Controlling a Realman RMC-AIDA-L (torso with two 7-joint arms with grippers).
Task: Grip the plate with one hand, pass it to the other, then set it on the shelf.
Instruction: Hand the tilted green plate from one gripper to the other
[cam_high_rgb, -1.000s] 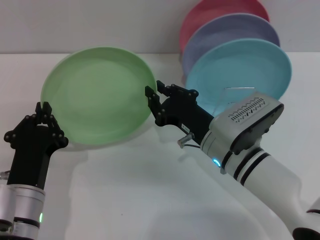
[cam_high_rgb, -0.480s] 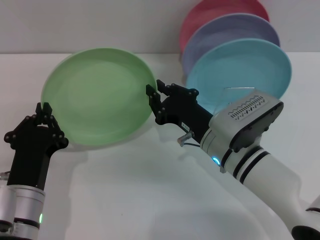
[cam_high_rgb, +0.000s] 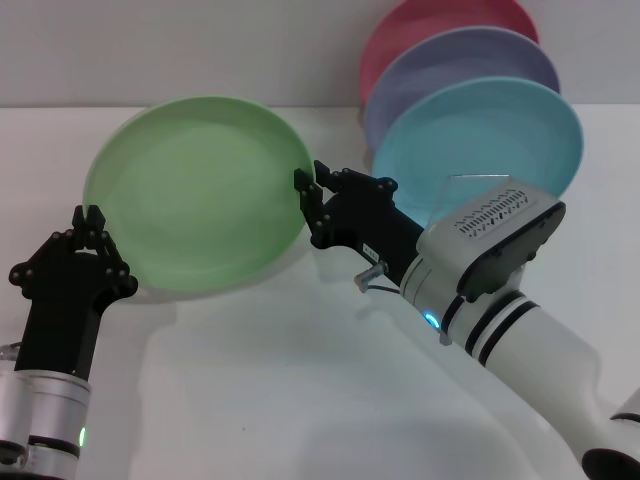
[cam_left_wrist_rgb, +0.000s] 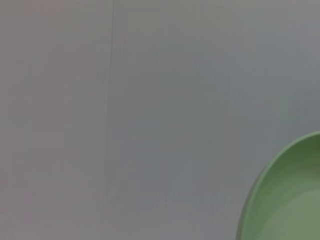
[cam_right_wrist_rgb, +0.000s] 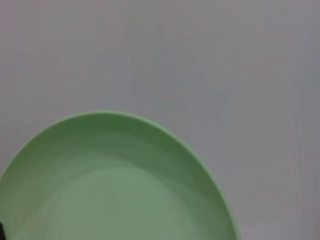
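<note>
The light green plate (cam_high_rgb: 200, 190) hangs tilted above the table between my two grippers. My right gripper (cam_high_rgb: 311, 180) is shut on its right rim, one finger on each face. My left gripper (cam_high_rgb: 87, 216) stands at the plate's lower left rim, its fingers shut on the rim and holding the plate. The plate fills the lower left part of the right wrist view (cam_right_wrist_rgb: 115, 185) and shows in a corner of the left wrist view (cam_left_wrist_rgb: 290, 200). The silver wire shelf (cam_high_rgb: 480, 178) stands behind my right arm at the back right, mostly hidden by plates.
A light blue plate (cam_high_rgb: 500, 140), a lavender plate (cam_high_rgb: 470, 60) and a pink plate (cam_high_rgb: 440, 20) stand upright in the shelf. The white table (cam_high_rgb: 250, 380) lies below. My right forearm (cam_high_rgb: 500, 290) crosses in front of the shelf.
The plate and my right gripper have hardly moved. My left gripper has stayed where it was.
</note>
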